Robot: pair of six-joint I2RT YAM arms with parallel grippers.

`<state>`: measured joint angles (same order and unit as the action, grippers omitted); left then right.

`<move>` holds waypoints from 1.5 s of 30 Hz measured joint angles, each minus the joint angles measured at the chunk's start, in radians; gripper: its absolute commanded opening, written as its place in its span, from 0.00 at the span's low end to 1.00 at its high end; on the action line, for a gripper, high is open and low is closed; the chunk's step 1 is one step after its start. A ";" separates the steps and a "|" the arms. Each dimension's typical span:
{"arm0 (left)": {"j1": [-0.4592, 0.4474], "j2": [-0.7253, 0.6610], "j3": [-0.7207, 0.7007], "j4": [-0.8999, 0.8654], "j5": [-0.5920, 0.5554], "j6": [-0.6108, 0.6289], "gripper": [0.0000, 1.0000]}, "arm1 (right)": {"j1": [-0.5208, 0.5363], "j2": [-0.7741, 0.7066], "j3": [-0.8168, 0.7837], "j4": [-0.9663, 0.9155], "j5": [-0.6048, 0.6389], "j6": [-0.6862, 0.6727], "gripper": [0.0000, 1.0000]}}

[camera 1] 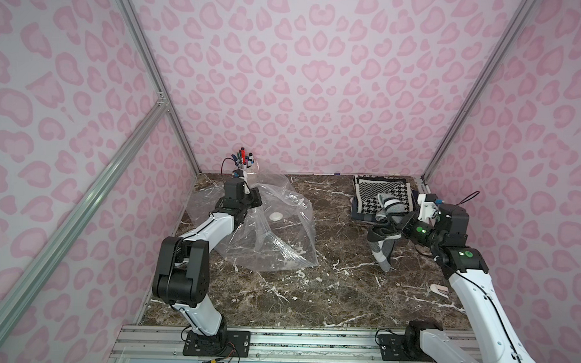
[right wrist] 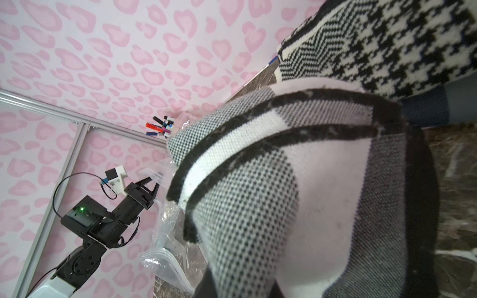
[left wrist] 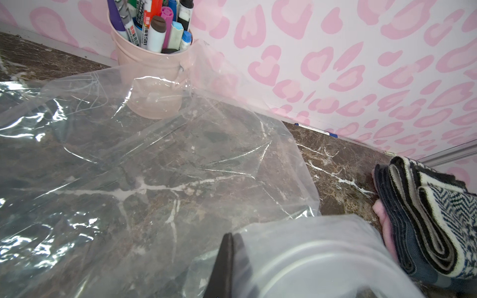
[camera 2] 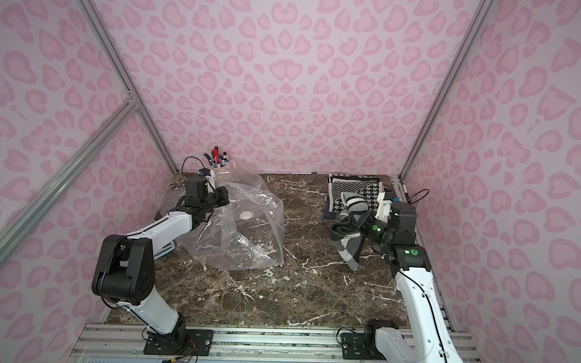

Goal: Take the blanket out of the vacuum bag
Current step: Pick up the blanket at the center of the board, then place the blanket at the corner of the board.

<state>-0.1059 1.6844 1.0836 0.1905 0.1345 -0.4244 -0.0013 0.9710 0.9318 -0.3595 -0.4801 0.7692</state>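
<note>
The vacuum bag lies crumpled and see-through left of the table's middle, its white valve disc facing up. I see nothing inside it. My left gripper is shut on the bag's mouth edge, holding that edge up off the table. The blanket, grey, white and black checks, hangs in the air at the right, outside the bag. My right gripper is shut on it, and the cloth hides the fingertips.
A folded houndstooth textile lies in the back right corner, just behind the held blanket. A pink cup of markers stands at the back wall behind the bag. A small white clip lies beside the right arm.
</note>
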 measured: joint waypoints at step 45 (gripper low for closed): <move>-0.036 0.029 0.066 -0.037 -0.010 0.005 0.04 | -0.333 0.537 0.507 0.097 0.062 -0.135 0.00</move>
<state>-0.1421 1.7134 1.1500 0.1539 0.1246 -0.4194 -0.3340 1.5085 1.4387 -0.2626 -0.4179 0.6346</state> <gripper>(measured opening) 0.048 0.149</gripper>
